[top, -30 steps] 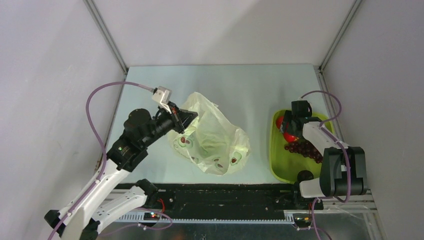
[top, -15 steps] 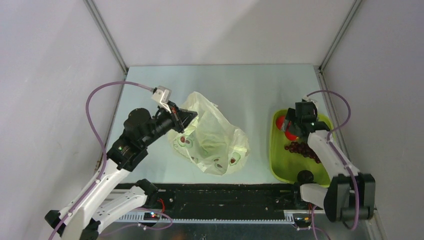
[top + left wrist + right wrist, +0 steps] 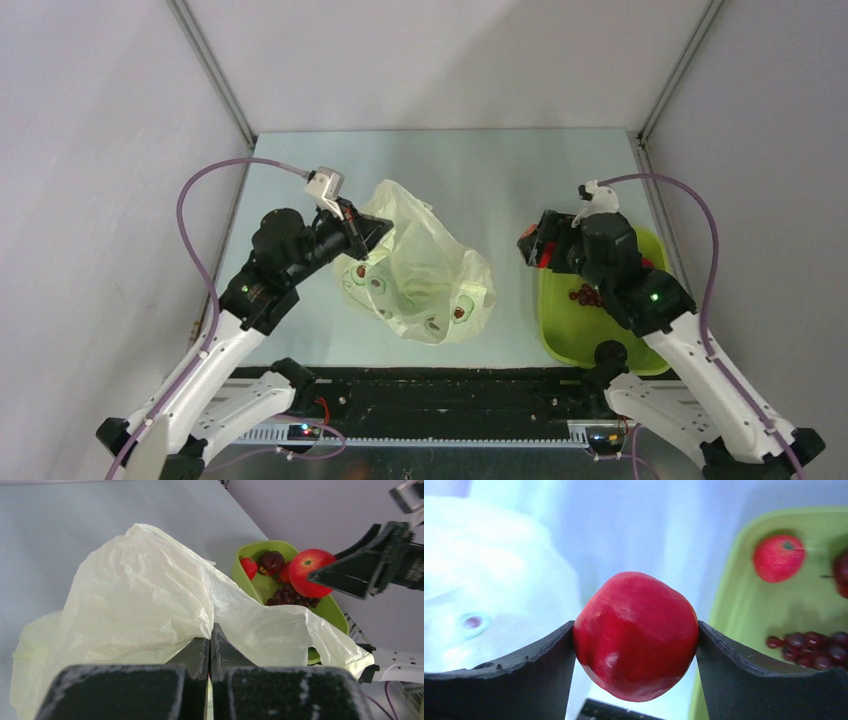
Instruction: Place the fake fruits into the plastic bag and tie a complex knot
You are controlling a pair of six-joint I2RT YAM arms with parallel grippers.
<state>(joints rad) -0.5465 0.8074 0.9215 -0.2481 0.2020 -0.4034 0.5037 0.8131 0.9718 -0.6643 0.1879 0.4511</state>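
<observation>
- Gripping a red fake fruit (image 3: pixel 636 635), our right gripper (image 3: pixel 535 250) hangs between plastic bag (image 3: pixel 430 275) and green tray (image 3: pixel 565 335).
- Our left gripper (image 3: pixel 210 645) pinches the bag's edge; we see its length run toward the near right.

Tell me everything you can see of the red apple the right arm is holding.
The apple is a glossy, plastic-looking, deep red ball, slightly faceted, with pale highlights. The left wrist view shows a small dark mark on its top. It is clamped at its widest part between the two black fingers of the right end effector and touches nothing else. It hangs in the air about over the left rim of the green tray, on the side facing the bag.
</observation>
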